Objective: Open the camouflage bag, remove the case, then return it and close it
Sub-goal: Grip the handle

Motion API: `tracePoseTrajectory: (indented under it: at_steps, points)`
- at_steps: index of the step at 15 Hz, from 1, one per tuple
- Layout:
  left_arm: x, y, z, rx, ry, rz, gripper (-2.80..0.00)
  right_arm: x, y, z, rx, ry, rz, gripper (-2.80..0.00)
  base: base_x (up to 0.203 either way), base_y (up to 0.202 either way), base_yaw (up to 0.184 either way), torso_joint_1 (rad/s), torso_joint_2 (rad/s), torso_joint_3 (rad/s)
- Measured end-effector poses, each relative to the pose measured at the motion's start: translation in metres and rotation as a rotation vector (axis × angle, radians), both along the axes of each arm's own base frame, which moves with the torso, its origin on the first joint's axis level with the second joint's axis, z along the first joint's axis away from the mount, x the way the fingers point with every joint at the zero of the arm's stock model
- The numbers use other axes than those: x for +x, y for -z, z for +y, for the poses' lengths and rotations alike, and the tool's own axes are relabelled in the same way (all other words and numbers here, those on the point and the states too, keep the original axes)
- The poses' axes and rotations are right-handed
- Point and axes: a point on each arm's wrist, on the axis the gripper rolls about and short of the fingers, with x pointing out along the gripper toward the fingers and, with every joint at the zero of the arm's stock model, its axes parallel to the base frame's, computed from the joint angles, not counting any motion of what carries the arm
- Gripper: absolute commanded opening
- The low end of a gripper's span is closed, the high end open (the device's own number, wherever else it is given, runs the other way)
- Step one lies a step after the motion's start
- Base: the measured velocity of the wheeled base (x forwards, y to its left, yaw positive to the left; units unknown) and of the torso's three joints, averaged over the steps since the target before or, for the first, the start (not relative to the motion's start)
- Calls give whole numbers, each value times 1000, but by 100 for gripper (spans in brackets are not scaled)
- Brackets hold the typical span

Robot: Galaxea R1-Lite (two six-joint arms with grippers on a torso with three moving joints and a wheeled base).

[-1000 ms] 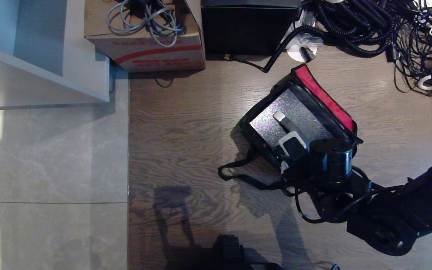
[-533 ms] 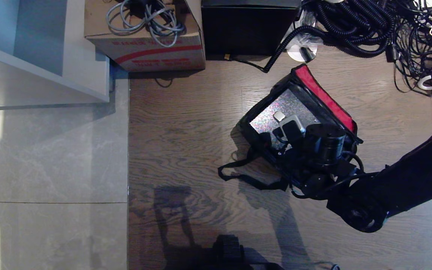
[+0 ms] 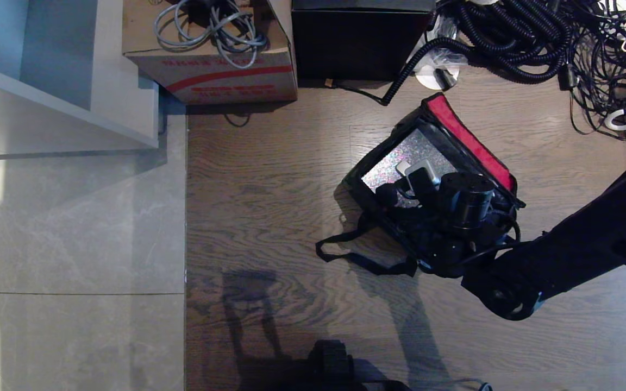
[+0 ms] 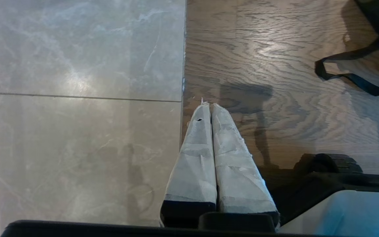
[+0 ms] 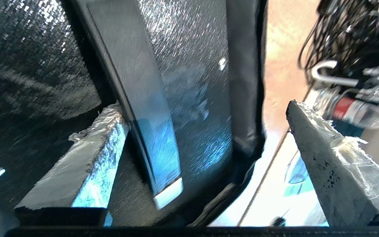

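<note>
The camouflage bag (image 3: 484,163) lies open on the wooden floor, its red-lined flap (image 3: 468,136) folded back. Inside it lies the case (image 3: 386,165), glittery side up. My right gripper (image 3: 406,183) hovers low over the case, open wide. In the right wrist view the case's black bar handle (image 5: 133,92) with its silver end (image 5: 168,194) runs between the fingers (image 5: 87,158), close beside one of them, and nothing is gripped. The bag's black rim (image 5: 245,82) also lies between the jaws. My left gripper (image 4: 208,105) hangs parked and shut above the floor.
The bag's black shoulder strap (image 3: 356,255) loops over the floor toward me. Behind the bag stand a black cube box (image 3: 362,38) and a cardboard box of cables (image 3: 210,49). A tangle of black cables (image 3: 536,38) fills the far right; a white cabinet (image 3: 57,81) stands far left.
My right arm has reached farther over the bag, and the open gripper has slid along the case's handle toward its far silver end. The bag and case have not moved.
</note>
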Motion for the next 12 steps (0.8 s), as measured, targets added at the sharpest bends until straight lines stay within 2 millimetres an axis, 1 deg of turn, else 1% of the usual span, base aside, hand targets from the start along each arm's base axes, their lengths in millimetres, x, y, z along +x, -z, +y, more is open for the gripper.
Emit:
tracePoseTrajectory:
  at_steps: [3, 6, 9, 12]
  points:
    - [0, 0, 0, 0, 0, 0, -280, 3, -5, -3, -47, 8, -22, 0, 0, 0, 0, 0, 0, 0]
    - [0, 0, 0, 0, 0, 0, -280, 8, -2, -8, -94, 32, -39, 0, 0, 0, 0, 0, 0, 0]
    - [0, 0, 0, 0, 0, 0, -280, 22, 0, -24, -128, 84, -33, 0, 0, 0, 0, 0, 0, 0]
    - [0, 0, 0, 0, 0, 0, -280, 37, -8, -45, -170, 158, -33, 0, 0, 0, 0, 0, 0, 0]
